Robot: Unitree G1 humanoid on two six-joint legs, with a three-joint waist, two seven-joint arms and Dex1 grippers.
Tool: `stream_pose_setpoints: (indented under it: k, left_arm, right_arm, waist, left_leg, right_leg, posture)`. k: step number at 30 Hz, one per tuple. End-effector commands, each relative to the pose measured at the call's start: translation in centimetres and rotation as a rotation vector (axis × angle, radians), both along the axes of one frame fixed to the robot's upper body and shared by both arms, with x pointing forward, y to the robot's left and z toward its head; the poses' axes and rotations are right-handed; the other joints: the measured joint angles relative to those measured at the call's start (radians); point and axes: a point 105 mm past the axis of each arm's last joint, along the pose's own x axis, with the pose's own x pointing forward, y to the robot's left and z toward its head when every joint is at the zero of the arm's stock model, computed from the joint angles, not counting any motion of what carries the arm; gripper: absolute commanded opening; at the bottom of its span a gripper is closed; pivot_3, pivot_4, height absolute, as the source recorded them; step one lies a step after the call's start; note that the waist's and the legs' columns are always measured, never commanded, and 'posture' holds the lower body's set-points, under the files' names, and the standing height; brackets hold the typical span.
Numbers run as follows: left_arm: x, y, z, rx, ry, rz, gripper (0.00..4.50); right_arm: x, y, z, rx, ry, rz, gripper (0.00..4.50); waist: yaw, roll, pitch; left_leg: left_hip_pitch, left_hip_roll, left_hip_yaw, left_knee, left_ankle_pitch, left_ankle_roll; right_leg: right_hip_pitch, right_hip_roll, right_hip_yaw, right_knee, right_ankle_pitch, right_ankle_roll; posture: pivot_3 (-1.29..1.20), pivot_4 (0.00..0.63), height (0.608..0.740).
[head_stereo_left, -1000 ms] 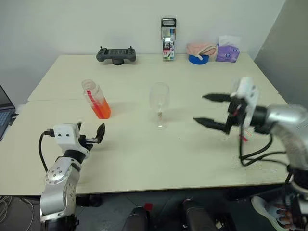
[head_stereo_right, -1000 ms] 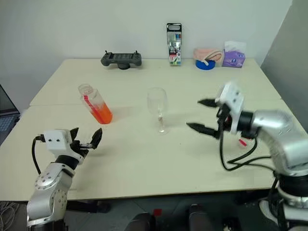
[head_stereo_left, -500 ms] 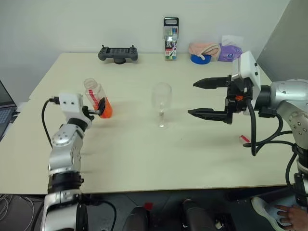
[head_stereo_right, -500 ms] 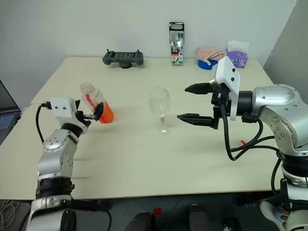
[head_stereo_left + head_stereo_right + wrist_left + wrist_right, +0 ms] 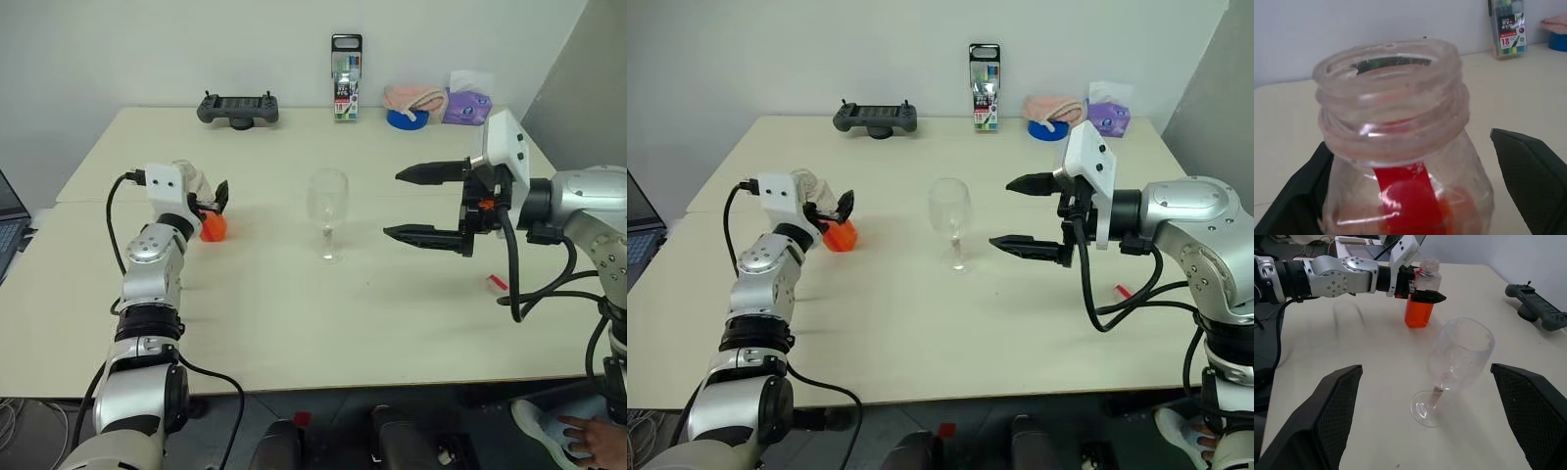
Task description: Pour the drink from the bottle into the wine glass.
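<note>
Bottle (image 5: 1400,161), uncapped, light, slick plastic: left claw (image 5: 828,209) gapes astride its body, unclosed; right claw (image 5: 1029,213) gapes empty.

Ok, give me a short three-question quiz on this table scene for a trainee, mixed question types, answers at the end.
1. True or false: the bottle has no cap on.
2. Where does the left gripper stand relative to the bottle?
A. fingers open, one on each side of it
B. shut above its mouth
C. beside the wine glass
3. Fill in: the wine glass stands upright and holds ____ drink.

Key
1. True; the left wrist view shows its open mouth.
2. A
3. No; its bowl is clear, and the drink sits in the bottle. The right gripper is open beside the glass.
</note>
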Motion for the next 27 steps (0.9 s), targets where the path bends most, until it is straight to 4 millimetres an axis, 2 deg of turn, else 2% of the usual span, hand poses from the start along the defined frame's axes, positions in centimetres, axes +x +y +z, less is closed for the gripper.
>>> stream_pose_setpoints:
  k: [1,3,6,8,10,13,15,17,23,27]
  left_arm:
    - [-0.1,0.2,2.1,0.017,-0.078,-0.006,4.33]
    - [-0.2,0.3,2.2,0.016,-0.080,-0.009,3.93]
    - [-0.1,0.3,2.1,0.018,-0.076,-0.012,2.95]
    - [0.0,0.2,2.0,0.018,-0.069,-0.018,2.30]
    - [0.1,-0.3,2.5,0.023,-0.076,-0.051,1.90]
    - [0.5,-3.6,5.2,0.112,-0.134,-0.215,1.87]
    - [0.6,-6.4,7.6,0.242,-0.194,-0.332,1.81]
    - [0.7,-8.8,9.1,0.351,-0.235,-0.428,1.80]
    - [0.7,-13.8,11.6,0.570,-0.339,-0.619,1.78]
    - [0.6,-15.5,11.8,0.684,-0.378,-0.670,1.77]
  right_arm:
    - [-0.6,-0.2,1.1,0.014,-0.054,-0.010,4.49]
    - [-0.7,-0.2,1.1,0.014,-0.055,-0.013,4.50]
    - [-0.7,-0.2,1.1,0.016,-0.057,-0.025,4.50]
    - [-0.2,-0.9,1.1,0.038,-0.072,-0.087,4.50]
    - [0.5,-1.8,1.0,0.078,-0.081,-0.184,4.50]
    - [-0.3,-2.6,-0.2,0.137,-0.053,-0.251,4.50]
    - [-1.9,-2.2,-1.2,0.160,-0.016,-0.221,4.50]
    - [-2.9,-1.8,-1.7,0.179,0.002,-0.210,4.50]
    - [-4.0,-0.7,-2.5,0.195,0.022,-0.200,4.50]
    - [-4.1,-0.5,-2.6,0.193,0.020,-0.208,4.50]
  waist:
    - [0.000,0.000,0.000]
    - [0.000,0.000,0.000]
    - [0.000,0.000,0.000]
    - [0.001,0.000,0.000]
    - [0.001,0.000,0.000]
    - [0.002,0.000,0.000]
    - [0.014,-0.002,0.001]
    - [0.018,-0.003,0.001]
    - [0.014,-0.003,0.001]
    - [0.002,-0.003,0.002]
  left_leg:
    - [0.000,0.000,0.000,0.000,0.000,0.000]
    - [0.000,0.000,0.000,0.000,0.000,0.000]
    - [0.000,0.000,0.000,0.000,0.000,0.000]
    - [0.000,0.000,0.000,0.000,0.000,0.000]
    - [0.000,0.000,0.000,0.000,0.000,0.000]
    - [-0.001,0.000,0.000,0.000,0.000,0.000]
    - [-0.002,0.000,-0.001,0.000,0.000,0.000]
    - [-0.007,0.000,-0.003,0.002,0.000,0.000]
    - [-0.008,-0.001,0.000,0.004,0.000,0.000]
    - [-0.008,-0.001,0.000,0.004,0.000,0.000]
  right_leg:
    - [0.000,0.000,0.000,0.000,0.000,0.000]
    - [0.000,0.000,0.000,0.000,0.000,0.000]
    - [0.000,0.000,0.000,0.000,0.000,0.000]
    - [0.000,0.000,0.000,0.000,0.000,0.000]
    - [0.000,0.000,0.000,0.000,0.000,0.000]
    - [0.000,0.000,-0.001,0.000,0.000,0.000]
    - [0.000,0.000,-0.001,0.000,0.001,-0.001]
    - [-0.003,0.000,-0.004,0.000,0.001,-0.001]
    - [-0.004,0.000,0.000,-0.001,0.001,0.001]
    - [-0.004,0.001,0.000,0.000,-0.001,0.004]
  posture:
    - [0.00,0.150,0.740]
    - [0.00,0.150,0.740]
    - [0.00,0.150,0.740]
    - [0.00,0.150,0.740]
    - [0.00,0.150,0.740]
    - [0.00,0.150,0.740]
    - [0.00,0.150,0.740]
    - [0.00,0.150,0.740]
    - [0.00,0.150,0.740]
    - [0.00,0.150,0.740]
